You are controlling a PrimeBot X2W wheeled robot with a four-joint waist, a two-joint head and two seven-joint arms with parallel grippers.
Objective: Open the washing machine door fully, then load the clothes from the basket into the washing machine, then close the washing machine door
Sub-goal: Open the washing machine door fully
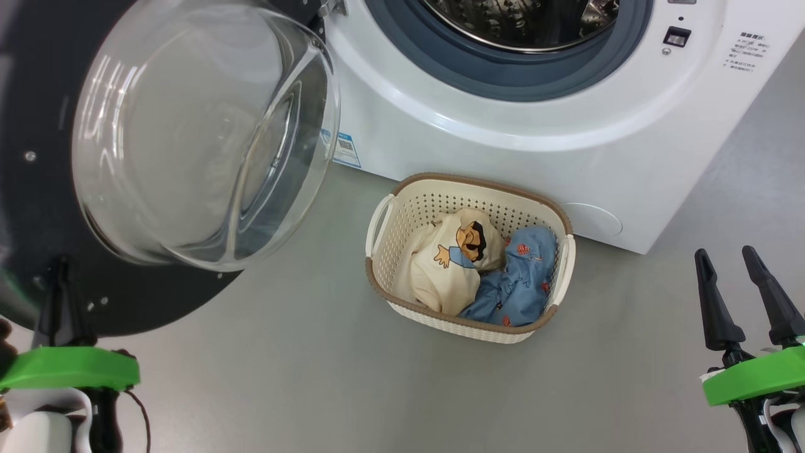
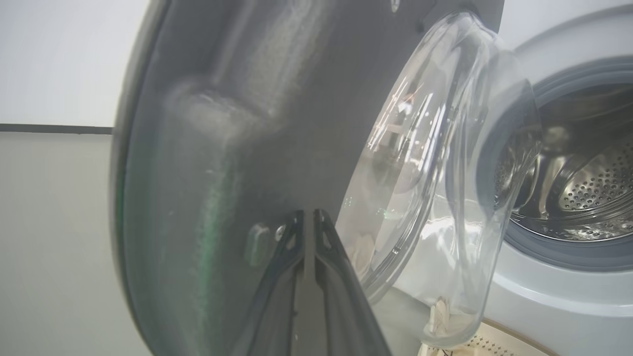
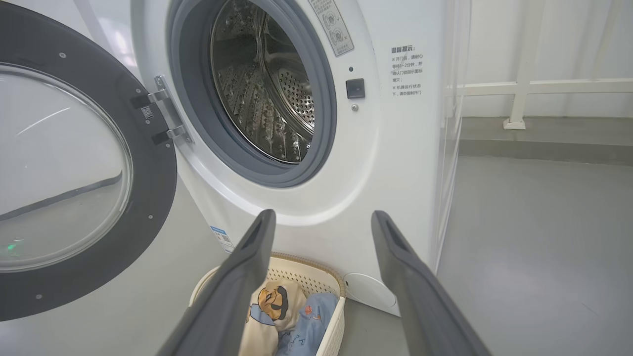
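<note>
The washing machine door stands swung open at the left, its clear glass bowl bulging toward me. The white washing machine shows its blue-grey ring and steel drum. On the floor in front sits the basket, holding a cream garment with a cartoon print and a blue garment. My left gripper is shut, its tips close against the door's inner face near the lower rim. My right gripper is open and empty, right of the basket.
Grey floor spreads around the basket. A white railing and a low step stand beyond the machine's right side. A blue label sits at the machine's lower corner next to the door's glass.
</note>
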